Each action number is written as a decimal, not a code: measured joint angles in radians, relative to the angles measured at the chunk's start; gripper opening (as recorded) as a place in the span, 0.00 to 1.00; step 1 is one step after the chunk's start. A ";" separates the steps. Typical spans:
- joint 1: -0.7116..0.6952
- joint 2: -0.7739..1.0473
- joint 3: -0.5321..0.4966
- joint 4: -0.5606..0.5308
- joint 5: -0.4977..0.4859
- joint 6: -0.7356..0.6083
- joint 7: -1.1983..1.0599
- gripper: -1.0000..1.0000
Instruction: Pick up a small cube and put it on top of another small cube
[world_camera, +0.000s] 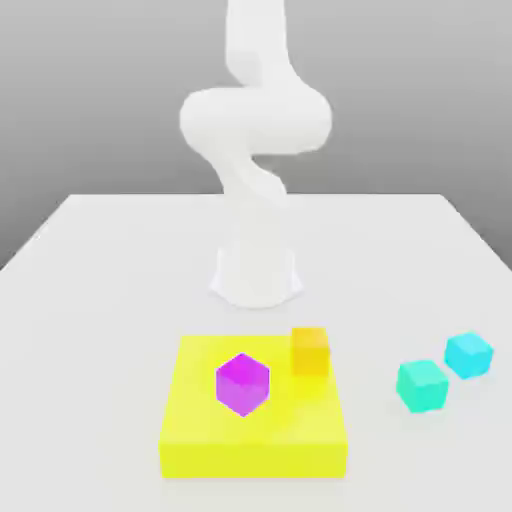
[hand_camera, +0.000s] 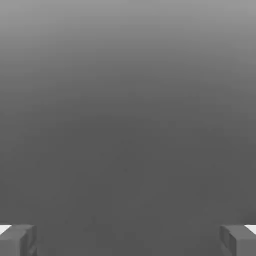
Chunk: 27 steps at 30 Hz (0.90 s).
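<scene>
Down the upper middle of the exterior view stands the white arm (world_camera: 256, 120), the largest thing, its base near the centre of the frame. Next in size comes the yellow block (world_camera: 254, 459), low and wide, at lower centre. On its top sit the magenta cube (world_camera: 243, 385), turned cornerwise, and, toward the exterior view's right, the orange block (world_camera: 310, 352).

Lower right in the exterior view, on the pale table (world_camera: 90, 300), is the teal-green cube (world_camera: 422, 386), the one to lift. Just beside it, a little higher in the frame and nearer the right edge, lies the sky-blue cube (world_camera: 468, 355), meant to carry it. In the hand view the gripper (hand_camera: 128, 241) has its two fingers wide apart, with nothing between them.

The teal cube looks light and stiff, hardly fragile, with plain flat sides that might be a touch slippery. It sits somewhat turned, so the grasp should be squared to a pair of opposite upright faces, at mid-height, and closed gently. The neighbour is near enough that a careless finger could nudge it; it probably slides easily too, so the release should be level and soft.
</scene>
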 joint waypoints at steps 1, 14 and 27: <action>0.016 0.041 0.013 -0.021 0.015 0.024 0.009 0.50; 0.175 0.511 0.241 -0.268 0.087 0.309 0.188 0.50; 0.420 0.995 0.126 -0.364 -0.300 0.632 0.599 0.50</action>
